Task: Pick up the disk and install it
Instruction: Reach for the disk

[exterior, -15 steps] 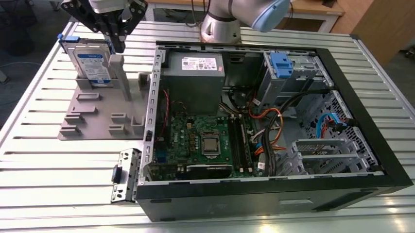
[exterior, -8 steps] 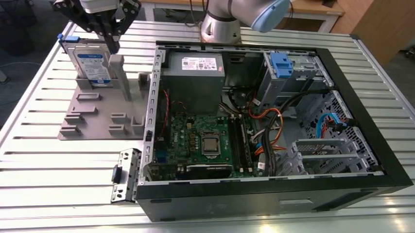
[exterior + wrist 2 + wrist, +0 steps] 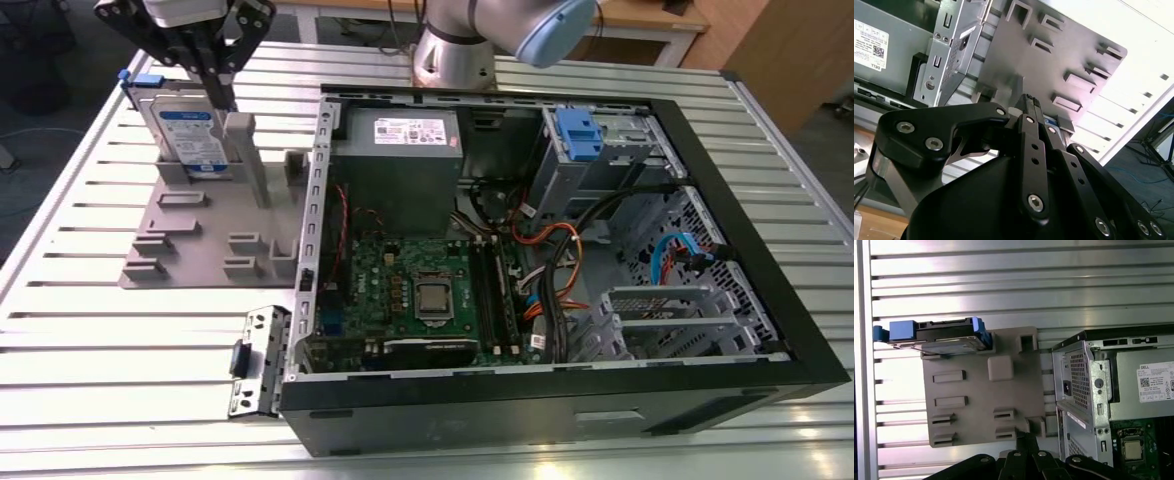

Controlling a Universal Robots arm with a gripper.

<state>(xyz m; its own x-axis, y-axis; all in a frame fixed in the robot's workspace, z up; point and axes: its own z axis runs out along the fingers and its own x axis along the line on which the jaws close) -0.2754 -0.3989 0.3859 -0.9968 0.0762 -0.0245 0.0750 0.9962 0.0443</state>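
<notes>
The disk (image 3: 187,135) is a silver hard drive in a blue carrier. It stands on edge in a slot at the far end of a grey holder plate (image 3: 187,235), on the exterior view's left. In the first wrist view the disk (image 3: 946,337) appears edge-on at one corner of the holder plate (image 3: 979,400). My gripper (image 3: 220,95) hangs just above and beside the disk's top edge, fingers drawn together with nothing between them. The black linkages and gripper (image 3: 1031,102) point at the plate in the second wrist view, and the gripper (image 3: 1026,437) also appears in the first wrist view.
An open black computer case (image 3: 747,250) lies on the slatted aluminium table, holding a grey power supply (image 3: 400,170), a motherboard, cables and a drive bay with a blue carrier (image 3: 577,130). A loose metal bracket (image 3: 260,360) lies by the case's near corner. The arm's base (image 3: 454,50) stands behind the case.
</notes>
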